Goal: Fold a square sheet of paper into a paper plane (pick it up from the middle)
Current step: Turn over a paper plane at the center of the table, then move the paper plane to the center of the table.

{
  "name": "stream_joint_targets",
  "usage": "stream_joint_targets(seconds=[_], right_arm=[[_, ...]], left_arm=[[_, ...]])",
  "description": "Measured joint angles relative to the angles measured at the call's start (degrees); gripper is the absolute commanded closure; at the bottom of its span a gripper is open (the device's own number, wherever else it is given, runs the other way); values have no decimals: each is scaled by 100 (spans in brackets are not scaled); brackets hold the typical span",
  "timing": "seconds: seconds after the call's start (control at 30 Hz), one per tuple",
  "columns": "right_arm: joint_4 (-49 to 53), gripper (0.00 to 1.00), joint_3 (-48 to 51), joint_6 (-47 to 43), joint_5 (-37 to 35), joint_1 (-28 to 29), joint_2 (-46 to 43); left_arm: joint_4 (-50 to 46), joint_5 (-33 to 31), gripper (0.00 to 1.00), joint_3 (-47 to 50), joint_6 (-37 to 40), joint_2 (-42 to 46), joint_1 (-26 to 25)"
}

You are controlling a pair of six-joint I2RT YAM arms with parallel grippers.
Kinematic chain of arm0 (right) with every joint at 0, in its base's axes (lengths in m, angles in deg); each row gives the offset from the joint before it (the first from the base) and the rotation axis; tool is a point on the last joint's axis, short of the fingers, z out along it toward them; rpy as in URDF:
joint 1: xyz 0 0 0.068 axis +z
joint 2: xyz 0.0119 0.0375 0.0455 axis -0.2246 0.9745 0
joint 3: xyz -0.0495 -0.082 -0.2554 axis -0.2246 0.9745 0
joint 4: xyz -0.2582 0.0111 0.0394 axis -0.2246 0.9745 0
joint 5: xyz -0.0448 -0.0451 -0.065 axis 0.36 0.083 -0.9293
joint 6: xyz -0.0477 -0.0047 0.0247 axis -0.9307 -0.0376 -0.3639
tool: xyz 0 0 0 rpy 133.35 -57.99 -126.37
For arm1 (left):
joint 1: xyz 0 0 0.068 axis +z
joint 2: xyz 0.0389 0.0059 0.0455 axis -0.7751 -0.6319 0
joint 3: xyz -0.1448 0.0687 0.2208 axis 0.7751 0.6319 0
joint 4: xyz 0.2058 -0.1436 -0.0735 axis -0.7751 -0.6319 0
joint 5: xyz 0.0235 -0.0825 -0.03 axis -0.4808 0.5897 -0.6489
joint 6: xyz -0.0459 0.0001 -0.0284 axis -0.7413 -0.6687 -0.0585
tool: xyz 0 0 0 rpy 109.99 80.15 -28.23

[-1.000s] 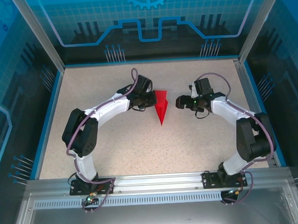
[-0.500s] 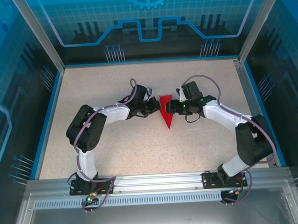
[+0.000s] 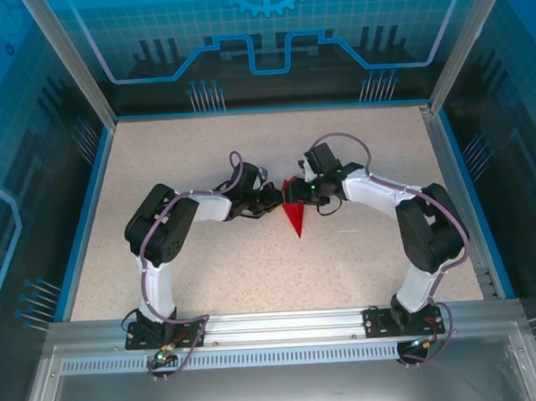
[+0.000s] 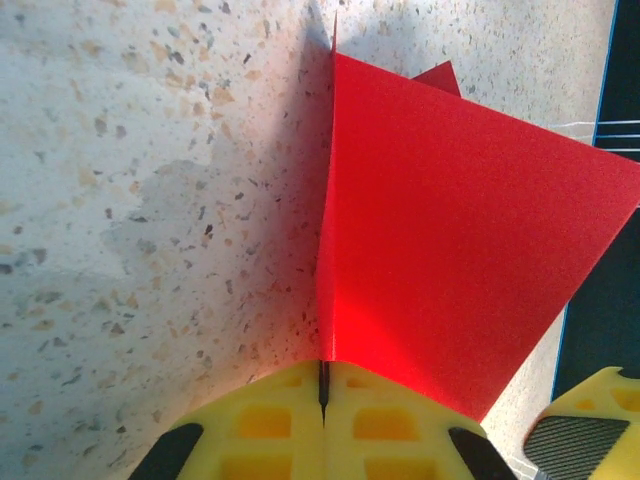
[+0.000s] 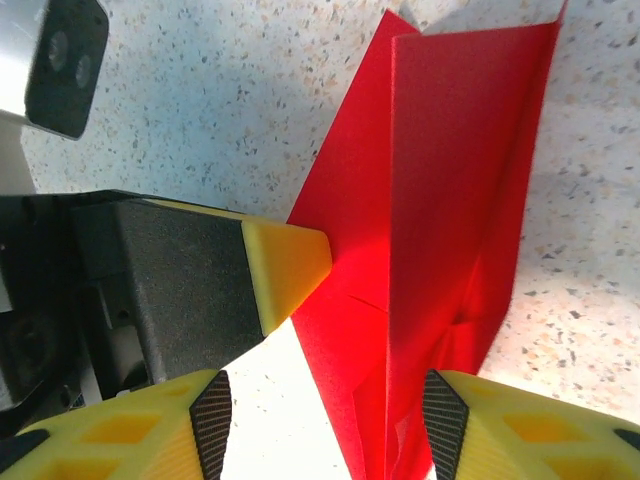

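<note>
The paper plane (image 5: pixel 450 200), pinched in left jaws, sits between parted right jaws in right-wrist view.

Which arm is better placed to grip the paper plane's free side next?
Right. The right claw stands open astride the paper plane, with a pad on either side of its layers, so it likely only needs to close. The left claw is shut on the crease, busy holding it.

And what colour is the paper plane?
The paper plane is bright red, clearest in the left wrist view.
</note>
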Motion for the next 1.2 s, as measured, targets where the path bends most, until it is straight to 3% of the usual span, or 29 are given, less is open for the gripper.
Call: stream_joint_targets(seconds=[0.5, 0.97, 1.2], right_arm=[[457, 33, -168, 20, -162, 90, 444], [546, 53, -170, 424, -527, 282, 459], [732, 52, -258, 553, -822, 457, 671]], left_arm=[[2, 35, 100, 4, -42, -2, 11], [0, 37, 100, 4, -44, -31, 26], [0, 37, 100, 4, -44, -31, 26]])
